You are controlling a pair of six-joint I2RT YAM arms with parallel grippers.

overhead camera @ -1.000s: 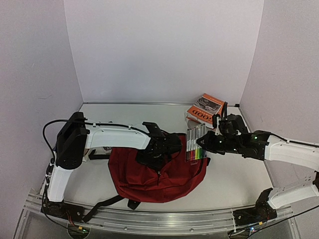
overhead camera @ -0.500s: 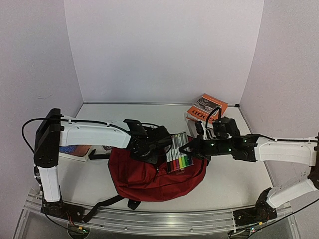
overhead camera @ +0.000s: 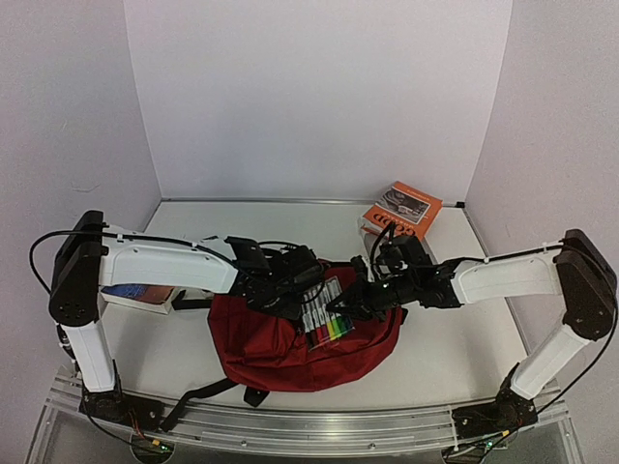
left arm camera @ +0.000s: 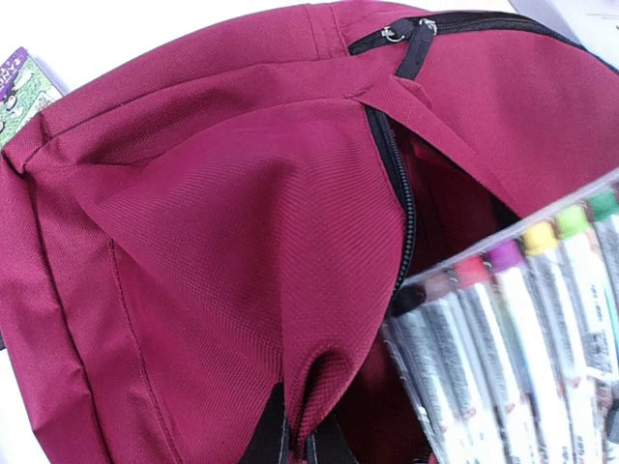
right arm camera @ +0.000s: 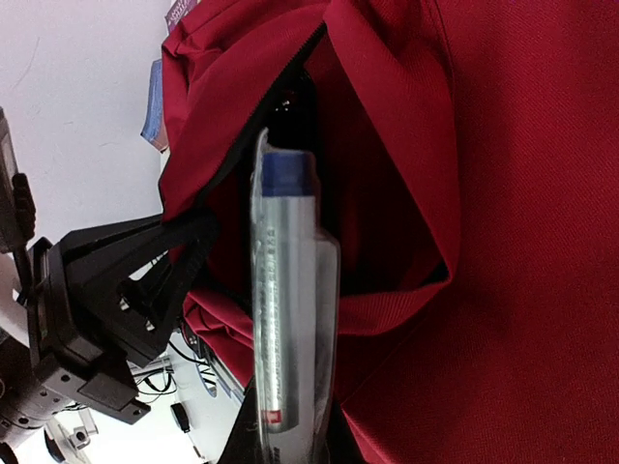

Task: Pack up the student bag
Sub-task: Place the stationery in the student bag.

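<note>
The student bag (overhead camera: pixel 290 348), dark red, lies flat in the middle of the table with its zipper (left arm camera: pixel 395 193) undone. My left gripper (overhead camera: pixel 288 282) is shut on the edge of the bag's top flap (left arm camera: pixel 242 251), pinching a fold of fabric and holding the mouth open. My right gripper (overhead camera: pixel 362 298) is shut on a clear pack of coloured markers (overhead camera: pixel 325 313). The pack's far end pokes into the dark opening (right arm camera: pixel 290 126). In the right wrist view the pack (right arm camera: pixel 285 309) runs straight up from between the fingers.
An orange and white book stack (overhead camera: pixel 400 209) lies at the back right. A flat book (overhead camera: pixel 135 292) sits at the left, partly under my left arm. The bag's black straps (overhead camera: pixel 198 396) trail toward the near rail.
My right arm has carried the marker pack leftward from the bag's right edge to its opening. My left gripper has shut on the flap and drawn it left.
</note>
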